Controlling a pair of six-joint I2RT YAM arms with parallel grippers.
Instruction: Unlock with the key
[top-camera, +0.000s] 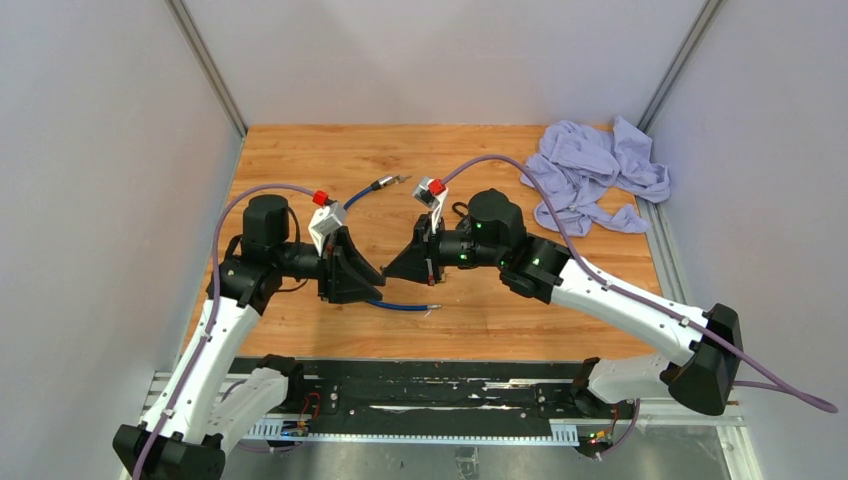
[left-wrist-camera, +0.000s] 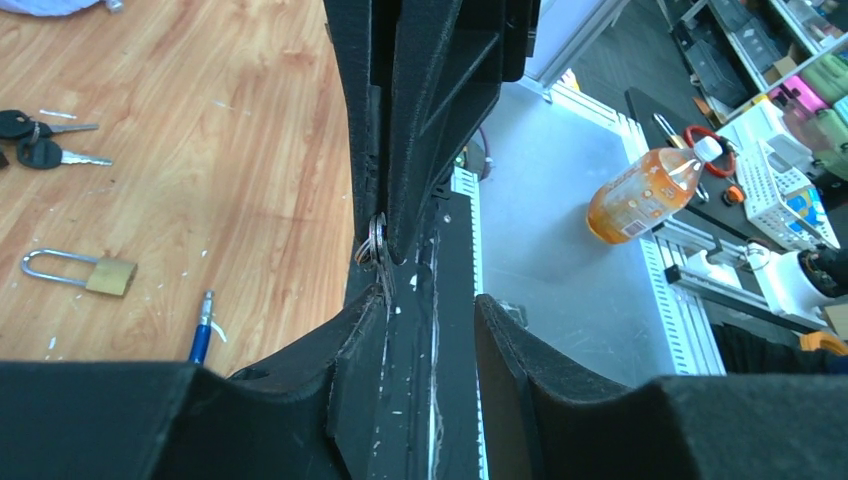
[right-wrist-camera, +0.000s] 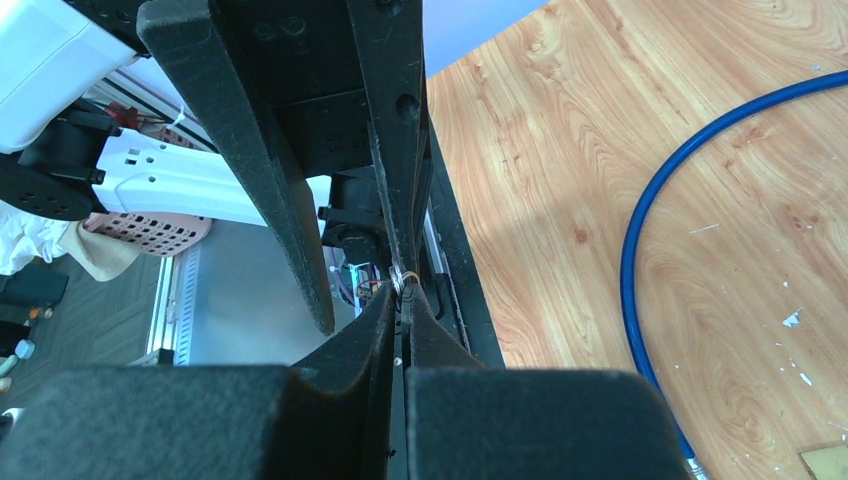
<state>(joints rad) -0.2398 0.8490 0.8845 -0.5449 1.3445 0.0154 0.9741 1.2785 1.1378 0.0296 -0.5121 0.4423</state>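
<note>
My right gripper (top-camera: 393, 270) is shut on a small metal key with its ring (right-wrist-camera: 403, 283), held above the table's middle. It also shows in the left wrist view (left-wrist-camera: 385, 240), with the key (left-wrist-camera: 377, 247) at its tip. My left gripper (top-camera: 372, 272) faces it tip to tip and is open (left-wrist-camera: 430, 300); one of its fingertips (left-wrist-camera: 372, 300) is right at the key. A brass padlock (left-wrist-camera: 80, 270) with a steel shackle lies on the wood. It is hidden in the top view. Two black-headed keys (left-wrist-camera: 30, 140) lie beyond it.
A blue cable (top-camera: 405, 305) curves over the table under the grippers and shows in the right wrist view (right-wrist-camera: 640, 250); its metal end (left-wrist-camera: 203, 325) lies near the padlock. A crumpled lilac cloth (top-camera: 590, 175) sits at the back right. The black rail (top-camera: 440, 385) runs along the near edge.
</note>
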